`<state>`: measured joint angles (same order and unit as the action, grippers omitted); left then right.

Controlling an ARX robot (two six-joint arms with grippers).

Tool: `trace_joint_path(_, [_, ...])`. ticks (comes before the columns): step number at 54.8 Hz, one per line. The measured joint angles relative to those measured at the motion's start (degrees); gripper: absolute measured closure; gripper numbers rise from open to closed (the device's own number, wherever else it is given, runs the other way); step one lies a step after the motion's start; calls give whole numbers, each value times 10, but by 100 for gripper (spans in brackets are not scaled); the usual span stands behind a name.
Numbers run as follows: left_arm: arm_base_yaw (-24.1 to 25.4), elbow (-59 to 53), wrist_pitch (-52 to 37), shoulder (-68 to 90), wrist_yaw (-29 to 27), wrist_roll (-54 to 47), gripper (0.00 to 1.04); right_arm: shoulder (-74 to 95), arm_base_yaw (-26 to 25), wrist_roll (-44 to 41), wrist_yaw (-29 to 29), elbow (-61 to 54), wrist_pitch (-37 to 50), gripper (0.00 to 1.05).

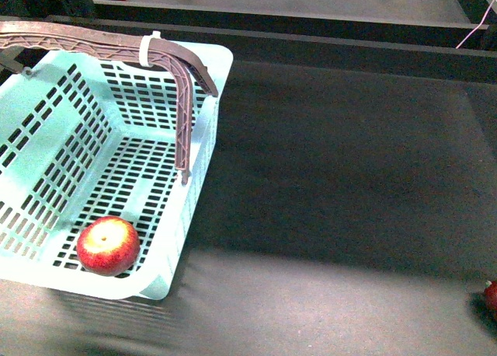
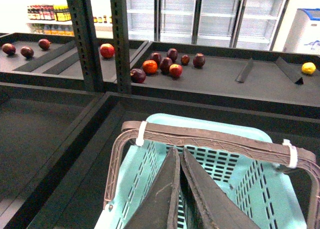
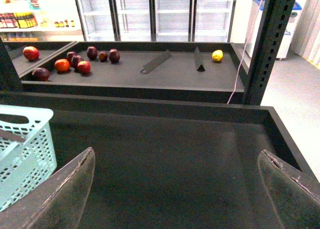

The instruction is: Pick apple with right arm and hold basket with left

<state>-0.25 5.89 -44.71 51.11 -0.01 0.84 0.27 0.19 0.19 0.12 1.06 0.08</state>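
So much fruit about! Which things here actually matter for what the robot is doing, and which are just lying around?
Part of the job:
- apple, lying inside the basket
- basket
- left end effector, shut, above the basket
- right end effector, open and empty

Just lying about:
- dark fruit on the far shelf
- yellow fruit
- fridges behind

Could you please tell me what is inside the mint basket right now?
One red apple lies on the basket's slotted floor, in its near corner. The handles cover part of the far wall; nothing else shows.
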Motion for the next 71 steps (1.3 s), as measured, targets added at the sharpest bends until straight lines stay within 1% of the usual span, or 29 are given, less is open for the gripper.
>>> trace_joint_path(5, [0,-17,23,-40,0,0,101,0,0,0,0,0,0,9])
trace_joint_path(8, [0,-31,1,-41,0,-1,101,0,0,0,0,0,0,9])
trace_joint_path(10, [0,-38,3,-48,0,-1,101,0,0,0,0,0,0,9])
trace_joint_path(18, [0,-50,78,-131,0,-2,101,0,0,0,0,0,0,9])
trace_joint_path(39, [0,-50,206,-268,0,-2,101,0,0,0,0,0,0,9])
trace_joint_path(60, [0,-50,307,-371,0,-2,101,0,0,0,0,0,0,9])
trace_joint_path(71, [0,-50,340,-404,0,-2,101,0,0,0,0,0,0,9])
